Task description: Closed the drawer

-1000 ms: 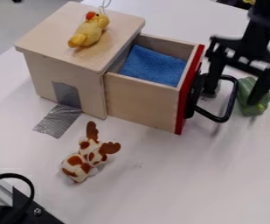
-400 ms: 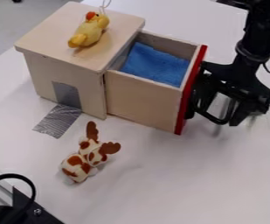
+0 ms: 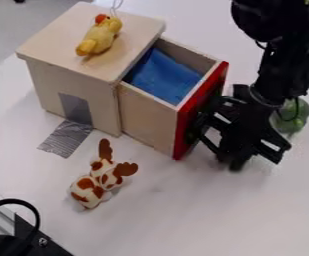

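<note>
Drawer (image 3: 148, 113) partway out of a pale wooden box (image 3: 83, 37), towards the right of the bench (image 3: 183, 215). It sits askew: its red front (image 3: 185, 131) angles towards the near edge of the bench, so the drawer and box sides do not line up. A blue cloth (image 3: 162, 77) lies inside. The box stands near the bench's slanting left edge, well back from the near edge.

My tool (image 3: 240, 134) is low at the outer side of the red front, by the black handle, with the arm coming down from the top right. Black against black here: I cannot tell whether the tool is apart or together, or clamped on the handle.

A yellow toy bird (image 3: 100, 36), orange at the beak, lies on the box top. Grey tape (image 3: 66, 138) runs from the box side down onto the bench. Nearer the bench's near edge, a brown-and-white toy animal (image 3: 98, 184) lies apart from the box. A rounded green thing (image 3: 293, 114) is just beside the arm, on its right. Black cable (image 3: 31, 205) curves at the lower left.
</note>
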Controlling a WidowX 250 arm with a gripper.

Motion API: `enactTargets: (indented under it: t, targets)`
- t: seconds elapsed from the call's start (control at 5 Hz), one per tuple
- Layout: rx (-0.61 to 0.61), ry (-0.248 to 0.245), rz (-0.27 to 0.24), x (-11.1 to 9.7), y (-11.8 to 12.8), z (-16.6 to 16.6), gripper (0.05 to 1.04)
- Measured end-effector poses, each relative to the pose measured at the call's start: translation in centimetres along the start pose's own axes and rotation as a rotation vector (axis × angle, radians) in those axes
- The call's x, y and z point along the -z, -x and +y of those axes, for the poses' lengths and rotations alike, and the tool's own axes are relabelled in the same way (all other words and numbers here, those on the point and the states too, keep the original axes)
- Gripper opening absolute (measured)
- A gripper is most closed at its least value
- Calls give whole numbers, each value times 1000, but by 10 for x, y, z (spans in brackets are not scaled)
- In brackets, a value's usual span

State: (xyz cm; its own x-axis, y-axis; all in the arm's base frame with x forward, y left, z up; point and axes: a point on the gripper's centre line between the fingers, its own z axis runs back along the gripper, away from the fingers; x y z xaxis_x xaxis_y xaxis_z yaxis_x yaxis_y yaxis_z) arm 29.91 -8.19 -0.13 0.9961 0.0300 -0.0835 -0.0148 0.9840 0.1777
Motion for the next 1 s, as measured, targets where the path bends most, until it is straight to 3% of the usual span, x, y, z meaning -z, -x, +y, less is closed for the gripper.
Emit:
enactTargets:
  t: [0.4, 0.6, 0.8, 1.0]
  targets:
    - [14, -20, -8, 0, 5, 7, 124]
    - [-30, -1, -27, -2, 8, 23, 124]
    - [-210, 72, -40, -4, -2, 65, 124]
    - [-285, 128, -66, -14, -2, 83, 124]
